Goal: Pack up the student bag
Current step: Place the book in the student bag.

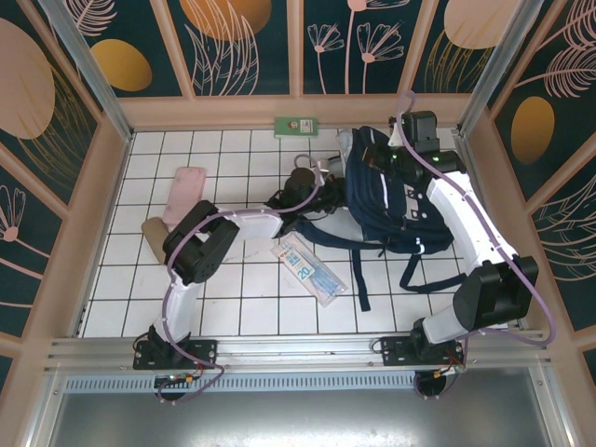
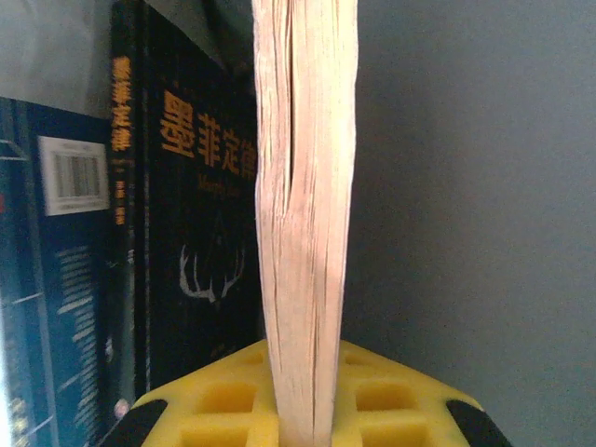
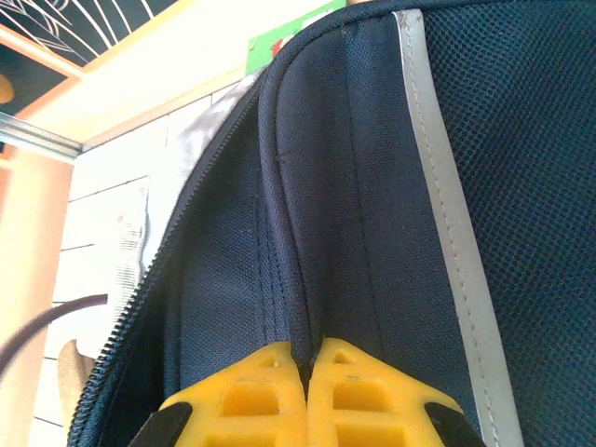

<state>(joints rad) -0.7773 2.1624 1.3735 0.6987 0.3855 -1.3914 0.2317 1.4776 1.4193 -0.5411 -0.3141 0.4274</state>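
Two arms reach toward the upper right of the white tiled table [image 1: 233, 307], where the large dark navy fabric backpack [image 1: 391, 205] lies. The left gripper [image 1: 301, 186] is at its left edge, the right gripper [image 1: 396, 154] at its top. A pink oblong pouch [image 1: 183, 194] sits at upper left.

Left wrist: the left gripper [image 2: 303, 410] is clamped on the cream page edge of a thick book [image 2: 307, 186]. A black cover with orange characters [image 2: 200, 186] stands to its left.

Right wrist: the right gripper [image 3: 307, 372] is pinched closed on a fold of backpack fabric [image 3: 372, 186].

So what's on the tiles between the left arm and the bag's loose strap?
A flat clear packet with blue print, lying diagonally; the top view shows it.
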